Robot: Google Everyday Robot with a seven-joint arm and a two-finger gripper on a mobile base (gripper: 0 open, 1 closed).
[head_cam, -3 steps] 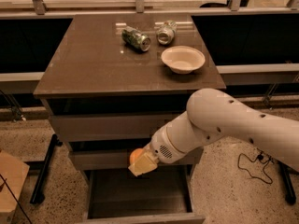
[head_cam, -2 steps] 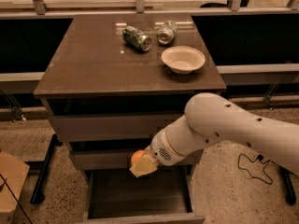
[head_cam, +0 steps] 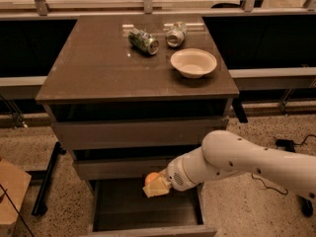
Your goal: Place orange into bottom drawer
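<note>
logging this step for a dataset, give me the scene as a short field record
orange: held in the gripper, above the bottom drawer
gripper: shut on the orange, low at the cabinet front
bottom drawer: pulled open, interior dark
tabletop: green can, second can, beige bowl
task state: orange not yet in the drawer

No text, brand or number can be read; the labels on the green can [head_cam: 144, 40] and the silver can [head_cam: 175, 34], upper centre on the bench [head_cam: 94, 68], are illegible. The hand [head_cam: 157, 186], lower centre, grips the orange [head_cam: 151, 177] over the bottom drawer [head_cam: 148, 209].
</note>
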